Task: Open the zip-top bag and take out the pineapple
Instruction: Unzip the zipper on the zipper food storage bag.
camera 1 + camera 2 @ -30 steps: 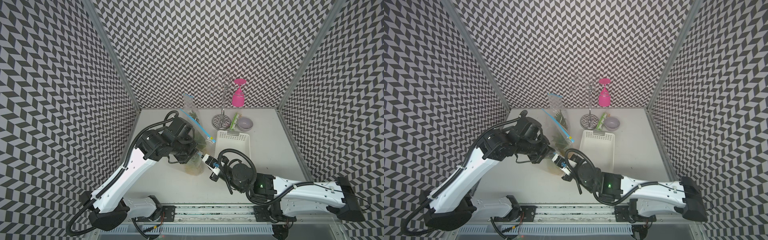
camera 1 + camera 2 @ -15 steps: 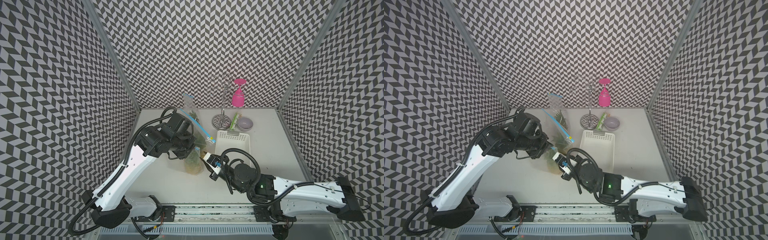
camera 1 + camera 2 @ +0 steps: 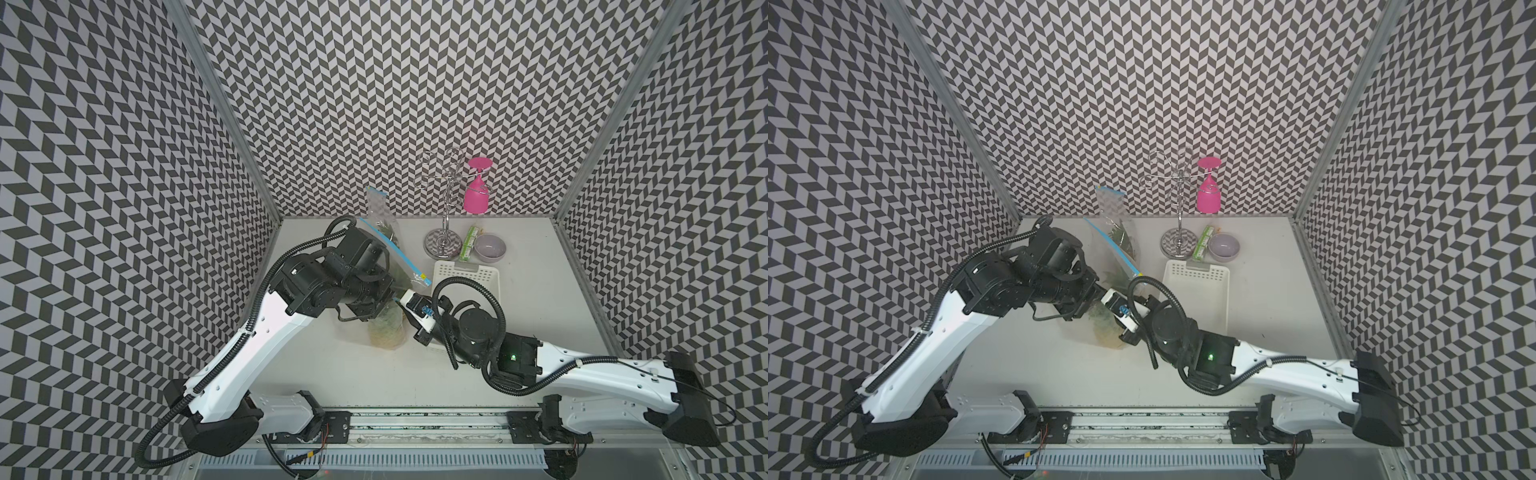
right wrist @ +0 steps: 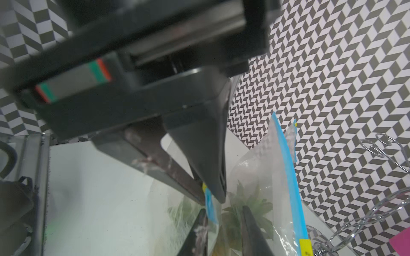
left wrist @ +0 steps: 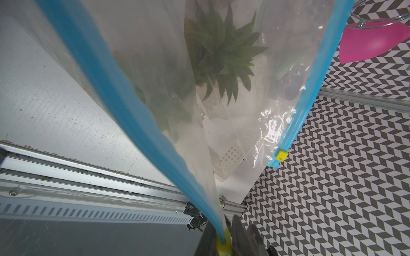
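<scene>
My left gripper (image 4: 211, 193) blurs in the right wrist view; just past it, the frame edge cuts off the pineapple (image 4: 246, 207).

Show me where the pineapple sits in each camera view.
In a top view: pineapple in the bag, mid-table, left of the white basket.
In a top view: the same spot.
Left wrist: its green crown, upper middle, through the film.
Right wrist: crown, low centre.
Shared landmark: the bag's blue zip strip.

Bright even light, soft shadows, glare on the zip-top bag (image 5: 273, 124), blurry right-wrist foreground.
</scene>
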`<state>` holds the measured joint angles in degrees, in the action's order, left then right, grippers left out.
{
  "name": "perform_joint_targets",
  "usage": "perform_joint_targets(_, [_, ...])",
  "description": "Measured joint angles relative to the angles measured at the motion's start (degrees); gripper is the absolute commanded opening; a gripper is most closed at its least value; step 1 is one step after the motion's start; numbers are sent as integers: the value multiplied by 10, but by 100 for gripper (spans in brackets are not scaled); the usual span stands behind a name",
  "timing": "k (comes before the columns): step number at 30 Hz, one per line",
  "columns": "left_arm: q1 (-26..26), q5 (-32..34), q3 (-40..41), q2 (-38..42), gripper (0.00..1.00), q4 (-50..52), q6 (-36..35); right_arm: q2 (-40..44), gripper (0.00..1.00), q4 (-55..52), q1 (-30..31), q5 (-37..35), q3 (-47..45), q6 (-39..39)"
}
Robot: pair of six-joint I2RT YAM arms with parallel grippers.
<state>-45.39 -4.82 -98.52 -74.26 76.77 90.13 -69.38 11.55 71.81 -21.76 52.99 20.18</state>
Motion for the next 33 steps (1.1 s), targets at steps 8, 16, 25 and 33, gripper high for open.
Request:
perform_joint_targets(8, [0,-2,0,5,18,0,1,-12,10,0,0,12,2,-2])
perform_joint_targets(16, [0,1,0,5,36,0,8,-16,0,5,0,10,2,-2])
perform_joint_targets(25, [0,1,0,5,20,0,8,-15,0,8,1,7,2,2])
perform_joint_targets(33, [0,0,8,5,12,0,3,-10,0,17,10,-1,-10,16])
